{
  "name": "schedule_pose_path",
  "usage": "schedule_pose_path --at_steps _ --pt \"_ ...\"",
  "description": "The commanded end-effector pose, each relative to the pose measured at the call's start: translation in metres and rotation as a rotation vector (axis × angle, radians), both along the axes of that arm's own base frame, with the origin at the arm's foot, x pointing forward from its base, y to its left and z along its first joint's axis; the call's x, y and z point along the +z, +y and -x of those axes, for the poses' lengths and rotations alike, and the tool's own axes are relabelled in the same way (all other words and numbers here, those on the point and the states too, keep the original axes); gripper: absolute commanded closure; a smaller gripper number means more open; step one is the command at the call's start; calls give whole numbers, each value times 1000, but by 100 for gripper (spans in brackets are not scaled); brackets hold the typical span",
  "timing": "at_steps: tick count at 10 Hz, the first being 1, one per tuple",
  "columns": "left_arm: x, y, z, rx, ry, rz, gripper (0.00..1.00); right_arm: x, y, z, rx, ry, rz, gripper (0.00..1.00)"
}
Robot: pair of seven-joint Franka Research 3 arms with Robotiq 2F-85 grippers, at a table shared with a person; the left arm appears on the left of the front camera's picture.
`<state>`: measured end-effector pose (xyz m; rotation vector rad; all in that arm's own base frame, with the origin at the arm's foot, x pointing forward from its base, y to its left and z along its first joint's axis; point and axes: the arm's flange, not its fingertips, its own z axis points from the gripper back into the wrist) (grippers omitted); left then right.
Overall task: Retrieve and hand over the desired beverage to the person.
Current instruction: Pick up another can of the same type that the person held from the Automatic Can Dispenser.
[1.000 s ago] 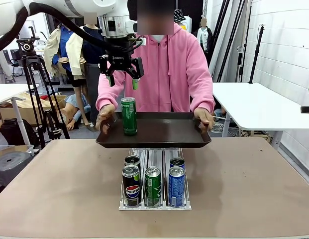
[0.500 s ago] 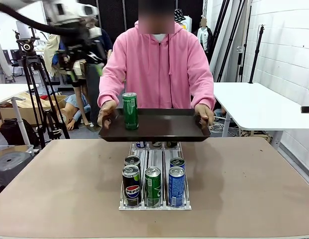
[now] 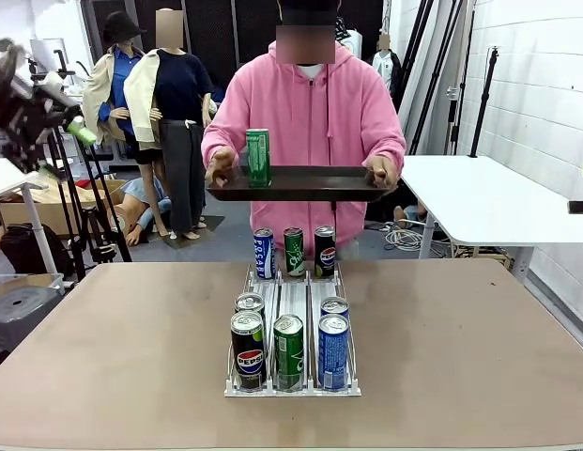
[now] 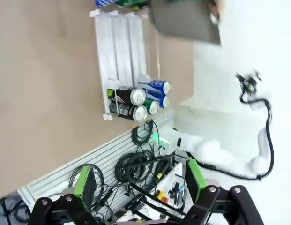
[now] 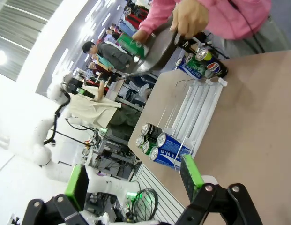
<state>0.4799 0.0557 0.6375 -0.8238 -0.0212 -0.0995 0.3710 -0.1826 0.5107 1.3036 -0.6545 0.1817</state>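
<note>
Right gripper (image 5: 132, 178): jaws spread wide, green pads bare, nothing between; hanging back from the near end of the rack.
Left gripper (image 4: 139, 180): equally wide and empty; in the front view a blur at the far left edge, high up, well apart from the tray.
Rack (image 3: 291, 387): white, three lanes, mid-table (image 3: 479, 357).
Near cans (image 3: 289, 349): black Pepsi, green, blue in front, two more just behind.
Far cans (image 3: 294, 252): blue, green, black, upright at the far end; labels readable from the front and in the right wrist view.
Tray (image 3: 300, 183): dark, level at chest height, gripped at both ends by the person (image 3: 314, 103) in pink.
Green can (image 3: 258, 156): upright on the tray, beside the hand (image 3: 219, 166) on the robot's left; in the right wrist view visible on the tray, in the left wrist view cut off at the top edge.
</note>
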Motion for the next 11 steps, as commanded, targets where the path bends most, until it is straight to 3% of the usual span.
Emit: schedule_pose_path --at_steps 1,3,6,8,10,11 --pt "-48 19 -4 -174 -72 174 0 0 1 0 11 -10 -11 0" --pt "-100 43 -14 -194 -74 285 0 0 1 0 11 -10 -11 0" --pt "-142 70 -23 -190 -177 534 0 0 1 0 11 -10 -11 0" --pt "-157 72 -27 -227 -175 586 0 0 1 0 11 -10 -11 0" --pt "-149 69 -30 -268 -188 603 0 0 1 0 11 -10 -11 0" --pt "-165 70 -24 -209 -161 576 0 0 1 0 11 -10 -11 0"
